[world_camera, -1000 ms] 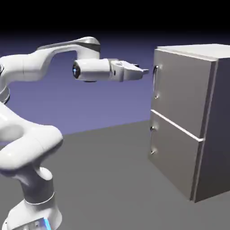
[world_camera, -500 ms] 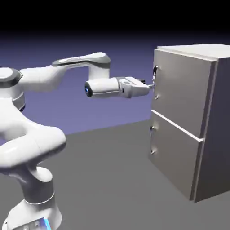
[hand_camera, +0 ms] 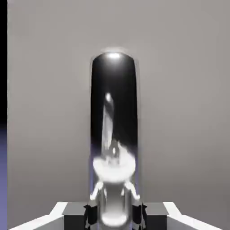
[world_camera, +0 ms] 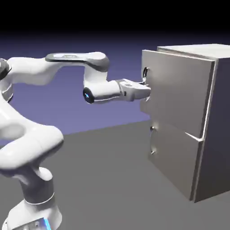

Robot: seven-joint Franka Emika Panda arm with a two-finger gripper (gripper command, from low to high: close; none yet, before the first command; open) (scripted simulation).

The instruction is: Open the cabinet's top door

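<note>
Grey finger tips of the gripper (hand_camera: 114,211) sit at the hand view's bottom edge, pressed close on either side of the handle (hand_camera: 113,134), a dark glossy bar that rises between them and fills the middle of that picture. The jaws are clamped on this bar. The tips themselves are plain to see beside the bar's bright reflection, and their dark inner edges show.

Behind the bar the hand view is filled with the flat grey metal of the top door (hand_camera: 184,112); a thin black and violet strip runs down the left edge.

In the exterior view the gripper (world_camera: 144,90) reaches level from the white arm (world_camera: 67,67) to the door's near edge, where it covers most of the handle (world_camera: 145,72); only the handle's upper end is plain. The top door (world_camera: 179,90) stands slightly ajar, its handle edge pulled out from the front of the cabinet (world_camera: 218,126), which stands on the table (world_camera: 112,179) at the picture's right. The lower door (world_camera: 173,157) lies flush and closed, its small handle hard to make out. The cabinet's right side is cut off by the frame
</note>
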